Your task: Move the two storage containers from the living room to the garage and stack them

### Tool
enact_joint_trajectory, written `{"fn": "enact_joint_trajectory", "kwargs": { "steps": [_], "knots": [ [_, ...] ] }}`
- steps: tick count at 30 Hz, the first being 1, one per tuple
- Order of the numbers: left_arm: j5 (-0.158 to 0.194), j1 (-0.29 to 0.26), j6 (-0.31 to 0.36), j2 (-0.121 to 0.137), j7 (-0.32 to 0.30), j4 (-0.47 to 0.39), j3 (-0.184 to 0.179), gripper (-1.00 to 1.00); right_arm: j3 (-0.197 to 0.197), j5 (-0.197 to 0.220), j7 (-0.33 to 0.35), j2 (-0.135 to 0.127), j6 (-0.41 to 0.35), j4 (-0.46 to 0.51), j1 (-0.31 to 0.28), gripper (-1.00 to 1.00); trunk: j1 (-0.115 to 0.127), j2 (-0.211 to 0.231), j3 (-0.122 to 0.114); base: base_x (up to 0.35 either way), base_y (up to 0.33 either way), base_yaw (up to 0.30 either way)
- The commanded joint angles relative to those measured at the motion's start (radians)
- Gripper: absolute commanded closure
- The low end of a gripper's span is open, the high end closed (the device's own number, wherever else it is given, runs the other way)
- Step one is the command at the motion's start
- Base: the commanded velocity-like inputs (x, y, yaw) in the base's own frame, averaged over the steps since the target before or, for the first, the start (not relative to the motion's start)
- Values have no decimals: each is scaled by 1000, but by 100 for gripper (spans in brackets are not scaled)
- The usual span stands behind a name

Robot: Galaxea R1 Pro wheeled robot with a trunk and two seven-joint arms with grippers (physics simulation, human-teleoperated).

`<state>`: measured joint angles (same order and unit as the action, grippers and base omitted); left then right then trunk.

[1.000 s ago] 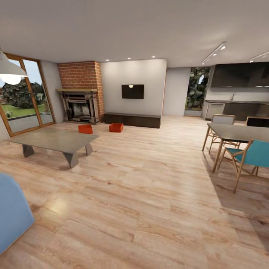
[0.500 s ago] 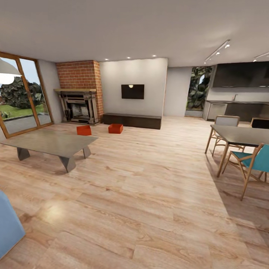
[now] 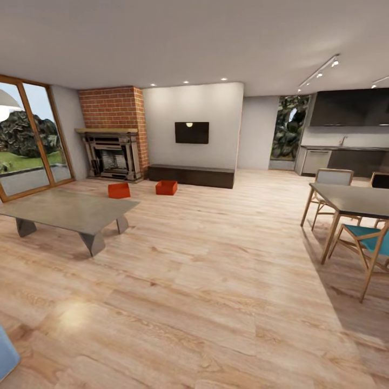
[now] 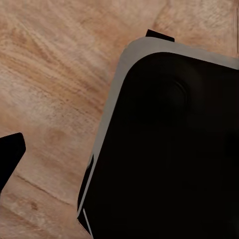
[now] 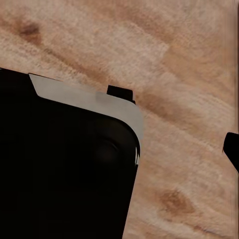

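Observation:
Two orange-red open-top storage containers stand on the light wood-plank floor of the living room, far ahead in the head view. One container [image 3: 119,190] sits in front of the brick fireplace [image 3: 112,153]. The other container [image 3: 166,187] stands just before the long low dark cabinet [image 3: 192,175]. They stand apart from each other. In the left wrist view one dark fingertip [image 4: 10,158] shows over the planks beside the robot's black base [image 4: 169,149]. The right wrist view shows one dark fingertip [image 5: 232,149] beside the base [image 5: 64,164].
A low grey coffee table [image 3: 70,208] stands left of my path, short of the containers. A dining table [image 3: 351,197] with a teal chair [image 3: 373,243] is at the right. A blue sofa corner [image 3: 5,354] is at the lower left. Glass doors [image 3: 27,140] line the left wall.
The whole head view has shifted: the camera has moved forward into the room. The coffee table slid left, the dining table right, and the sofa corner nearly out. The containers have not moved.

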<state>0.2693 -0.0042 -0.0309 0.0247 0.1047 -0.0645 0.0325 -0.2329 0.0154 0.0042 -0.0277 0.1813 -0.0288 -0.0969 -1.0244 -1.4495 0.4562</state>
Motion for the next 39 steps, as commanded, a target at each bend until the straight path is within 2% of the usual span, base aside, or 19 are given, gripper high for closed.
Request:
{"fn": "enact_joint_trajectory", "kwargs": {
  "steps": [1, 39],
  "knots": [
    [3, 0, -3, 0, 1, 0, 3, -100, -5, 2, 0, 0, 6, -3, -1, -100, -1, 0, 1, 323, 0, 0],
    [4, 0, -3, 0, 1, 2, 3, -100, -5, 2, 0, 0, 6, -3, -1, -100, -1, 0, 1, 323, 0, 0]
  ]
}}
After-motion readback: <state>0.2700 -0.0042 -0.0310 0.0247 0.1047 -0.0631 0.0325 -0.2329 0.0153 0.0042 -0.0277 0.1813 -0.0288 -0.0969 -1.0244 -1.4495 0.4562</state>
